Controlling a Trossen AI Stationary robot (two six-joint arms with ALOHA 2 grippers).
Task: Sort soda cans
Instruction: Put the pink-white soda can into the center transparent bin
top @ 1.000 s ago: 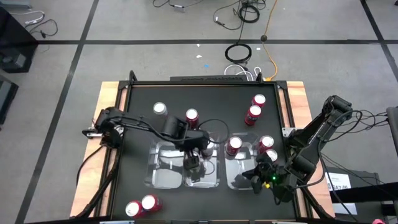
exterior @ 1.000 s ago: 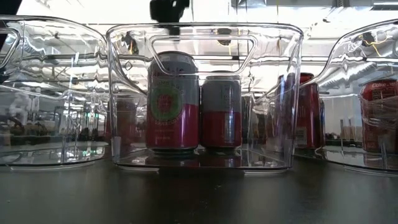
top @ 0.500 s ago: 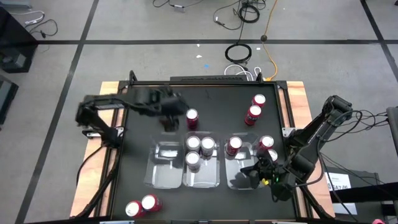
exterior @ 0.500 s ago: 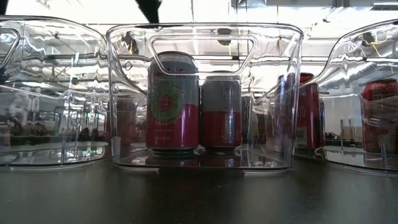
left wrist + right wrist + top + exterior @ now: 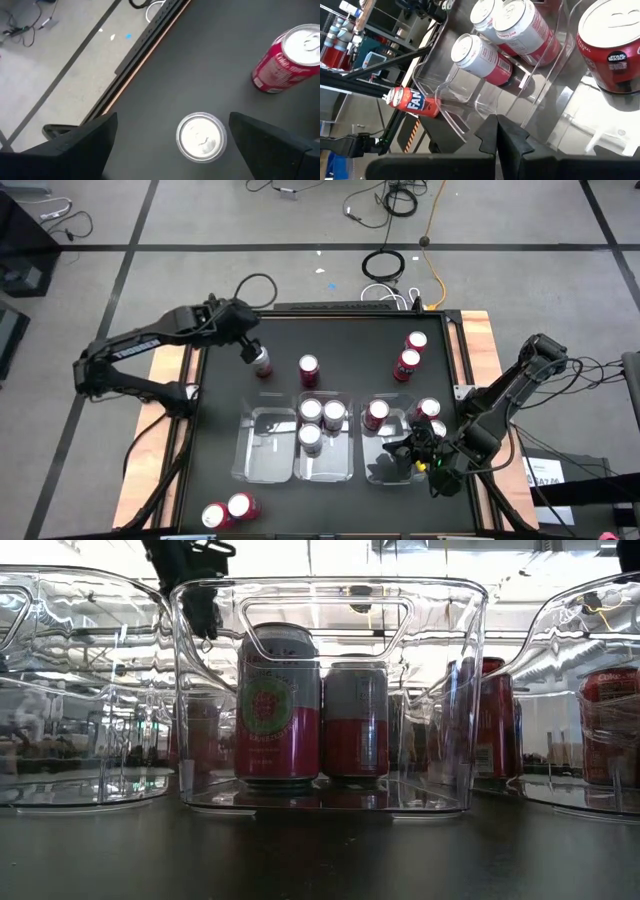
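My left gripper (image 5: 250, 346) is open above a silver-topped soda can (image 5: 201, 136) that stands on the far-left part of the black table; its fingers stand either side of the can without touching it. A red can (image 5: 287, 59) stands just to its right. Three cans (image 5: 318, 420) stand in the middle clear tray, and one is in the right tray, with two more just outside its right side. Two red cans (image 5: 411, 352) stand at the far right and two (image 5: 228, 510) stand at the near left. My right gripper (image 5: 497, 136) is shut and hovers by the right tray's near side.
The left clear tray (image 5: 262, 442) holds no cans. Three trays stand side by side across the table's middle (image 5: 320, 690). Wooden strips (image 5: 172, 360) border the table on the left and right. Cables lie on the floor beyond the far edge.
My left gripper has risen out of the middle tray, leaving a can standing there, and has swung toward the table's far-left corner. It now sits over the silver-topped can. My right arm has kept still.
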